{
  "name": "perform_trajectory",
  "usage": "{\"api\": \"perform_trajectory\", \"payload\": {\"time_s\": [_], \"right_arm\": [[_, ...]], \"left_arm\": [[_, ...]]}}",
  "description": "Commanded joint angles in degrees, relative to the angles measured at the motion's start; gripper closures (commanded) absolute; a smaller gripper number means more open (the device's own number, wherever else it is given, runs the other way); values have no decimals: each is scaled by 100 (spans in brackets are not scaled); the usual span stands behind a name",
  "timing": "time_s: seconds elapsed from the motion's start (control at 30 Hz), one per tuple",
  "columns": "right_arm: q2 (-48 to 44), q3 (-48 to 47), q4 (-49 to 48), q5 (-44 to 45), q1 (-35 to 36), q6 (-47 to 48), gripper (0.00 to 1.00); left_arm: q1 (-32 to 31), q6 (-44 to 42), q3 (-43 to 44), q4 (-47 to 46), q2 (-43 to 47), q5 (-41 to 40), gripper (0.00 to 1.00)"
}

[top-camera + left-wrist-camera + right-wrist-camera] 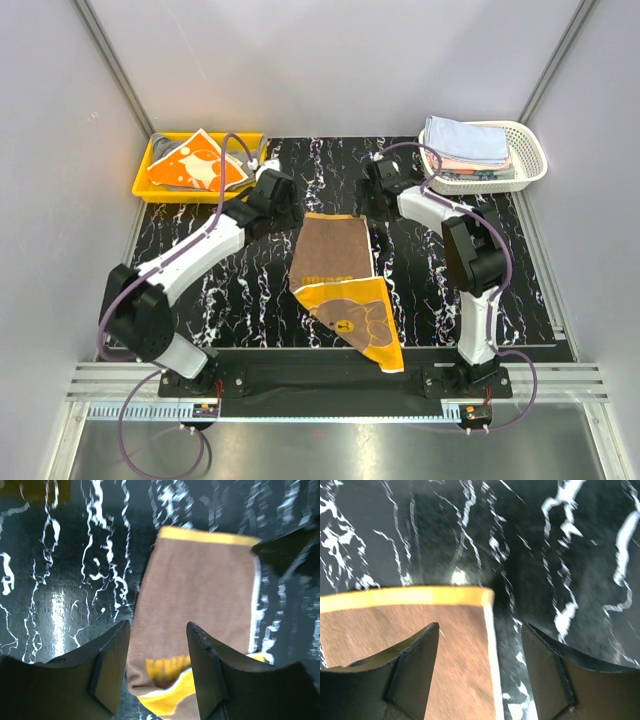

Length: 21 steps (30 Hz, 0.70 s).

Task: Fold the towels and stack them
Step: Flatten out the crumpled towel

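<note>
Well, the black marble-patterned tabletop (200, 290) with its thin white veins is gleaming under the lights. Plain pale grey walls (330, 60) are closing it in on three sides, and a ribbed aluminium rail (560, 378) is running along the near edge. Out in the middle a soft brown cloth towel with a yellow hem (335, 250) is lying flat. Its near part is turned over, so an orange-yellow face (355, 310) printed with a brown cartoon bear is showing, one corner reaching toward the table's front edge. The left gripper (157, 630) is hanging well above the towel's far left corner, its black wedge-shaped fingers (107, 670) spread wide and pinching nothing. The right gripper (480, 627) is hanging over the far right corner, where the yellow hem meets a white side edge, and its fingers are likewise standing apart and holding nothing. At the far left a shallow yellow plastic tray (143, 188) is holding a crumpled orange patterned towel (195, 165). At the far right a white lattice basket (530, 160) is carrying a neat stack of folded towels (465, 140), light blue on top with pink edges peeping out beneath.
</note>
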<state>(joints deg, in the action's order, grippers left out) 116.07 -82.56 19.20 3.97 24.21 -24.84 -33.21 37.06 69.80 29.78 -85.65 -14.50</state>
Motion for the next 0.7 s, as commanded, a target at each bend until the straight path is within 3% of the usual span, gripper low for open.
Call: {"api": "perform_trajectory", "payload": {"time_s": [0.0,0.2,0.3,0.33,0.37,0.47,0.6,0.67], "right_arm": [[266,-392,40,156,102,76,29],[600,-488,84,271,198,128,34],[776,-559,119,306,216,146,44],[794,-585,136,306,207,155,48],[803,-603,163,324,216,155,61],[733,-568,224,473,225,172,82],[356,-533,321,605,216,295,98],[136,-480,356,632,225,374,100]], "left_arm": [[139,-181,262,-385,-268,509,46],[368,-278,517,-412,-751,773,46],[473,-348,649,-447,-989,914,46],[500,-375,684,-447,-1041,958,46],[552,-410,762,-438,-1155,993,46],[666,-524,851,-464,-1314,1169,46],[790,-673,1122,-473,-1726,1414,45],[851,-796,1211,-464,-1850,1415,44]]}}
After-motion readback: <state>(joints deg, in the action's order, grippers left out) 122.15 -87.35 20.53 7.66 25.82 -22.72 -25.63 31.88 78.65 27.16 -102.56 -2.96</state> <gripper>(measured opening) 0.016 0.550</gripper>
